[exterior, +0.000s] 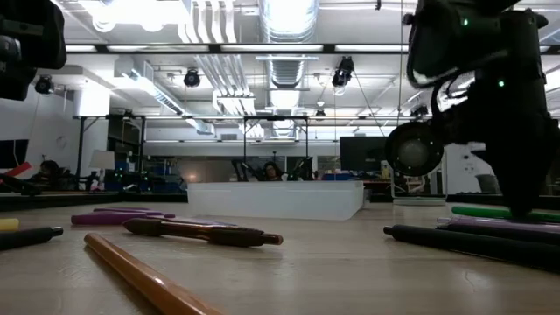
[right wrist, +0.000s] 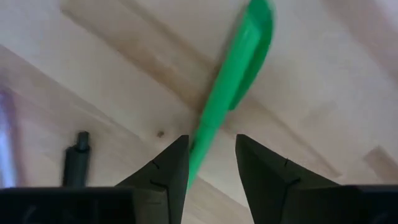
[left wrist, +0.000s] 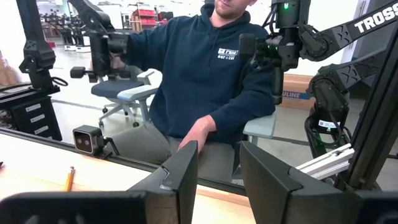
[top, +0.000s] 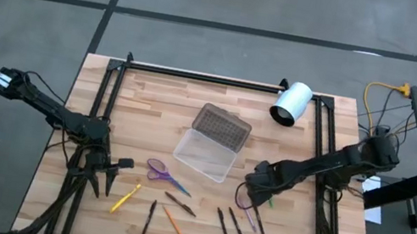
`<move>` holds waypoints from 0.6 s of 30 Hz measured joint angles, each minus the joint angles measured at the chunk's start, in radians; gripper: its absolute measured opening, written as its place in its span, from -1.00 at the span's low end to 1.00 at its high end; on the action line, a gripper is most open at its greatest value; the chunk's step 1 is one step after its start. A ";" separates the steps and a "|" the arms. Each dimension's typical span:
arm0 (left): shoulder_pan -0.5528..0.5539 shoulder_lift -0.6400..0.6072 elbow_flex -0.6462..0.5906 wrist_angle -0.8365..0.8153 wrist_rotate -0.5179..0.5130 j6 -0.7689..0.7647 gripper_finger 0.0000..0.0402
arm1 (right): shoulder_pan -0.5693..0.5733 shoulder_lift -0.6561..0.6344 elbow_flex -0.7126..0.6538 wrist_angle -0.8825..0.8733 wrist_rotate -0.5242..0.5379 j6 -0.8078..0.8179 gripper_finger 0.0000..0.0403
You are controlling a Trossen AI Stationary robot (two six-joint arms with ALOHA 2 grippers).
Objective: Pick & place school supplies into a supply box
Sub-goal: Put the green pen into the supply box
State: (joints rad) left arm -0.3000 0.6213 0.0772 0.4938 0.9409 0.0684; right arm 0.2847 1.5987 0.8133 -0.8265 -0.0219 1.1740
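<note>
Right gripper (right wrist: 211,163) low over the worktop (top: 151,98), lower right of centre in the high view. Fingers apart, one on each side of the green pen (right wrist: 233,81), which lies flat on the wood between them; not closed on it.

Left gripper (top: 98,179) at lower left of the high view, fingers parted, nothing between them.

Supply box (top: 206,153) at centre of the worktop, its dotted grey lid (top: 222,125) hinged open towards the upper edge.

Purple-handled scissors (top: 160,170) just below and left of the box. Yellow pencil (top: 124,198), orange pencil (top: 176,228) and dark pens (top: 225,228) spread along the lower part of the frame. White cylinder (top: 291,103) at upper right.

Person in a dark hoodie (left wrist: 205,68) seated beyond the worktop, in the left wrist view.
</note>
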 joint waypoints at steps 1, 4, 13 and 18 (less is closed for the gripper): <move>0.000 0.000 0.000 0.000 0.000 0.000 -0.48 | 0.002 0.023 0.008 -0.001 -0.010 -0.004 -0.39; 0.000 0.000 0.000 0.000 0.000 0.000 -0.48 | 0.007 0.089 0.030 -0.009 -0.016 -0.039 -0.39; 0.000 0.000 0.000 0.000 -0.003 0.000 -0.48 | 0.012 0.122 0.059 -0.022 -0.003 -0.090 -0.52; 0.000 0.000 0.000 0.000 -0.002 0.000 -0.48 | 0.013 0.084 0.055 -0.010 0.010 -0.116 -0.69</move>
State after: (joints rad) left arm -0.3000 0.6216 0.0771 0.4934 0.9386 0.0681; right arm 0.2977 1.6831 0.8684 -0.8363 -0.0116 1.0576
